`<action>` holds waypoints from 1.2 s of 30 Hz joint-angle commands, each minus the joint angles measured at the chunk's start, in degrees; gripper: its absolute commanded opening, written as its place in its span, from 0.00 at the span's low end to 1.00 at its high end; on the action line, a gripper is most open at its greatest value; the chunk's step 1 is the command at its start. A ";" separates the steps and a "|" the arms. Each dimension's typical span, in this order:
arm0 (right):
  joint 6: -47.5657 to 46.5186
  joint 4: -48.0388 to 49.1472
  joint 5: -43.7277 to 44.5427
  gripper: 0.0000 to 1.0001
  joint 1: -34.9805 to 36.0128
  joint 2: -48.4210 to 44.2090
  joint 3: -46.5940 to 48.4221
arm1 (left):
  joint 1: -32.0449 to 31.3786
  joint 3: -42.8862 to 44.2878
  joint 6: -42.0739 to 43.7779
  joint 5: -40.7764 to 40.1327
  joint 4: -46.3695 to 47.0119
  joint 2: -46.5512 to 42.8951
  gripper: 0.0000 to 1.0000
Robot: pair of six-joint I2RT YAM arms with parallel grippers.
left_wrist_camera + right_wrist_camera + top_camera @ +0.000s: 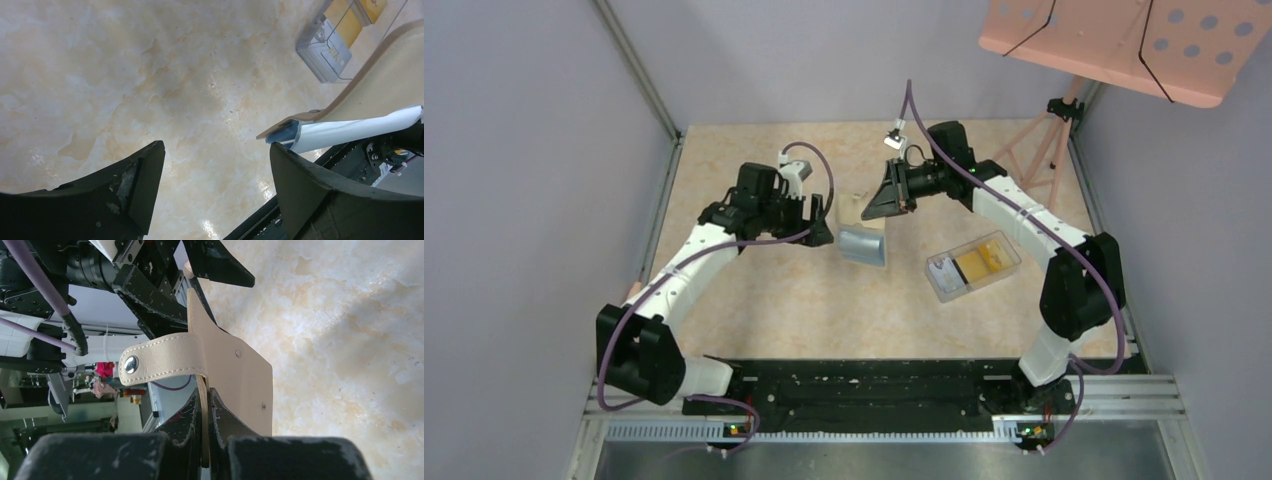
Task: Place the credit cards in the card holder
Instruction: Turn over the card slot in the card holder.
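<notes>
The card holder (854, 208) is a beige folding wallet held up above the table, its pale blue inner flap (864, 246) hanging open. My right gripper (205, 392) is shut on the holder's beige panel (235, 375), just below the snap strap (160, 362). My left gripper (216, 147) is open with only table showing between its fingers. Its right finger sits beside the holder's blue and white edge (350, 129). The credit cards (980, 262) are orange and lie inside a clear plastic box. They show again at the left wrist view's top right (345, 24).
The clear plastic box (949, 280) lies on the marbled table right of the holder, near the right arm's elbow. A pink perforated board on a tripod (1124, 40) stands at the back right. Metal frame rails (659, 215) border the table.
</notes>
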 commanded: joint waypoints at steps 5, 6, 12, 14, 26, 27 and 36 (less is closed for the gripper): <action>-0.73 0.76 -1.03 0.00 -0.48 0.45 -0.08 | -0.07 2.15 -0.77 1.37 0.57 3.46 0.81; -0.73 0.76 -0.94 0.00 -0.46 0.50 -0.04 | -0.16 2.18 -0.91 2.50 0.94 3.50 0.81; -0.99 0.67 -0.70 0.00 -0.49 0.77 -0.54 | -0.11 2.84 -0.47 9.69 2.31 2.74 0.79; -1.00 0.67 -0.74 0.00 -0.43 0.89 -0.72 | -0.09 2.72 -0.44 12.12 3.06 2.16 0.79; -1.03 1.05 -4.03 0.00 -0.47 0.44 -1.17 | 0.45 0.59 -5.08 18.54 10.68 0.82 0.81; -0.83 1.40 -4.72 0.00 -0.44 0.31 -1.24 | 0.57 0.21 -5.69 19.32 11.72 0.71 0.82; 8.97 12.25 -6.09 0.00 -0.63 -1.77 -4.68 | 1.12 -1.00 -7.95 32.81 17.84 0.84 0.85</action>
